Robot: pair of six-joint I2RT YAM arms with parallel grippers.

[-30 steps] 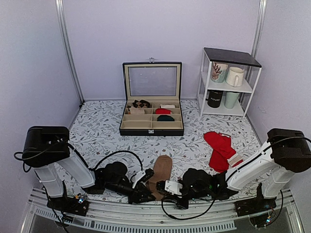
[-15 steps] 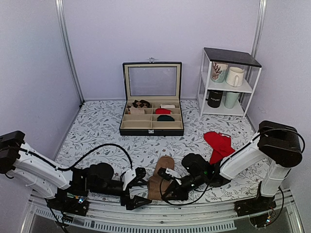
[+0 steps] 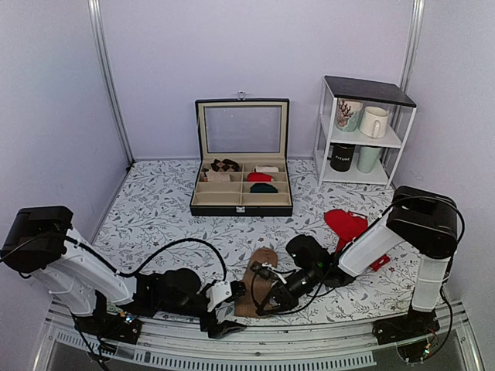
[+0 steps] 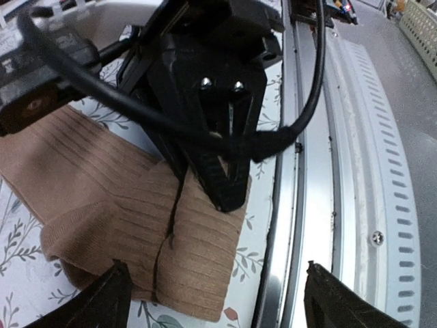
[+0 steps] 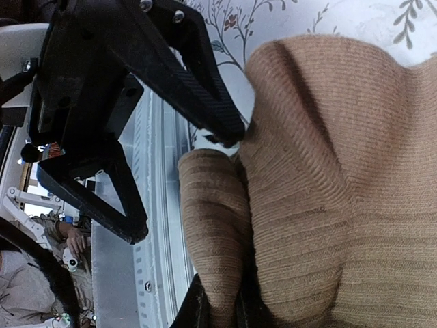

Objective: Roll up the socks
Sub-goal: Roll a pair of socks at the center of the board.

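A: Since the socks [image 3: 255, 267] are seen lying long and flat a second ago, what is altered now?

B: The strip is shortened. Its near end is lifted and turned over on itself, and the right hand [image 4: 229, 195] is brought farther in over it. The left hand [image 5: 184, 183] is swung round to face that same end.

A: What is meant by that for the rolling?

B: It is judged that the first turn is only begun, as most of the length is left flat on the bench [image 3: 170, 209].

A: Where are the socks placed against each hand?

B: The folded near end is pinched in the right hand, which is clenched on it. The left hand is held spread wide, just beside that end. Whether one finger touches the knit cannot be told.
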